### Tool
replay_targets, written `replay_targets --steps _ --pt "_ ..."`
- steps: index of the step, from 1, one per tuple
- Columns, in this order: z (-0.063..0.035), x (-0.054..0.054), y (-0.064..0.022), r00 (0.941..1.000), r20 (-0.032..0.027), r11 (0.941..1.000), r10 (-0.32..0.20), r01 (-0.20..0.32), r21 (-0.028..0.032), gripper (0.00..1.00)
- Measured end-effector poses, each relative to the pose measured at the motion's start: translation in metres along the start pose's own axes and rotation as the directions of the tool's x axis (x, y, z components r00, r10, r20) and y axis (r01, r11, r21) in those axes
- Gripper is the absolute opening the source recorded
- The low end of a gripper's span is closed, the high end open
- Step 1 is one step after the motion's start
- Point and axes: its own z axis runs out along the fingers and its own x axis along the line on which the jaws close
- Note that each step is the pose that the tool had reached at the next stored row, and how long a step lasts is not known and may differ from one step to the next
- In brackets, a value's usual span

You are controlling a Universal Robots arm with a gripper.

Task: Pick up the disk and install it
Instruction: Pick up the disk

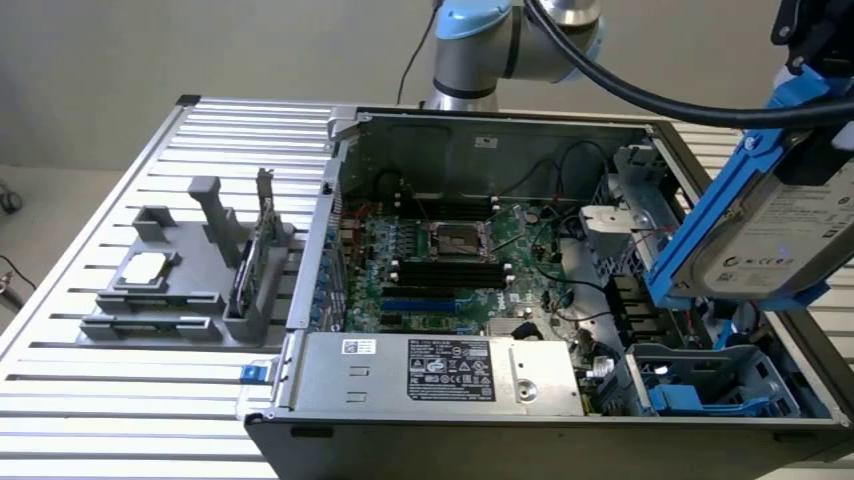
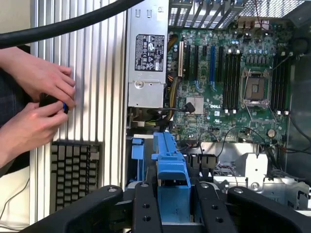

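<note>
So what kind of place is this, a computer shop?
Probably a robot lab or workshop, not a shop: an open computer case sits on a slatted metal table, a robot arm holds the disk over it, and a person's hands are near a keyboard.

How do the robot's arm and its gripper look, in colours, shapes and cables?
The arm is made of silver-grey metal with rounded joints that carry light blue caps. A thick black cable runs beside it. The gripper is matte black, with broad, flat jaws dotted with small round holes.
</note>
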Motion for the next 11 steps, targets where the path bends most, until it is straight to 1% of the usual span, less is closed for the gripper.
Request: replay_targets --steps 6,11 --pt "0.0105 0.002 -0.0038 0.9999 0.0004 0.9999 0.014 -0.014 0.0009 0.33" --pt "0.0195 0.003 -0.0112 0.9995 0.0013 0.9995 0.032 -0.032 0.0012 0.33"
